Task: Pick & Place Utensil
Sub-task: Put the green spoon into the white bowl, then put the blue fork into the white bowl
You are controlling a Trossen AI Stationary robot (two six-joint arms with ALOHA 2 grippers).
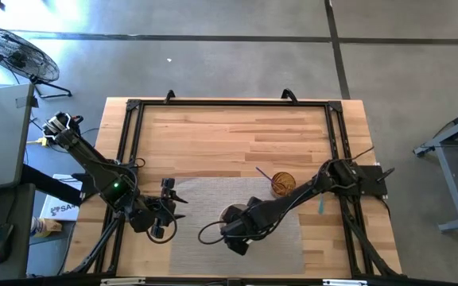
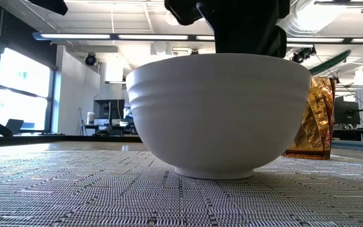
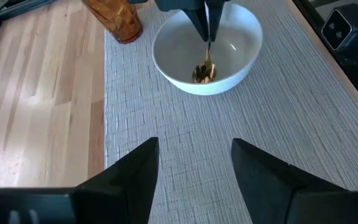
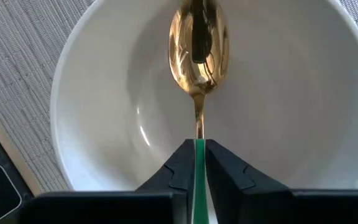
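Note:
A white bowl (image 3: pixel 207 53) stands on its foot on the grey woven mat; it fills the low view (image 2: pixel 219 113). A gold spoon (image 4: pixel 198 56) with a green handle hangs into the bowl, bowl end down. My right gripper (image 4: pixel 199 152) is above the bowl, shut on the spoon's handle; in the left wrist view it shows over the bowl (image 3: pixel 206 28). My left gripper (image 3: pixel 194 165) is open over the mat, on the left of the bowl, touching nothing. An amber glass (image 1: pixel 283 185) stands on the bowl's far right. My right gripper pinches the spoon's green handle (image 4: pixel 199 149) between its two fingers, coming from above and pointing down, along the handle. The spoon hangs below the fingers with its gold bowl end (image 3: pixel 204 71) down inside the white bowl; whether it touches the bottom, I cannot tell.
The grey mat (image 1: pixel 213 238) covers the table's near middle; bare wood (image 1: pixel 229 135) lies beyond it. A black frame (image 1: pixel 229 103) runs around the table. A thin stick leans out of the amber glass (image 3: pixel 114 18).

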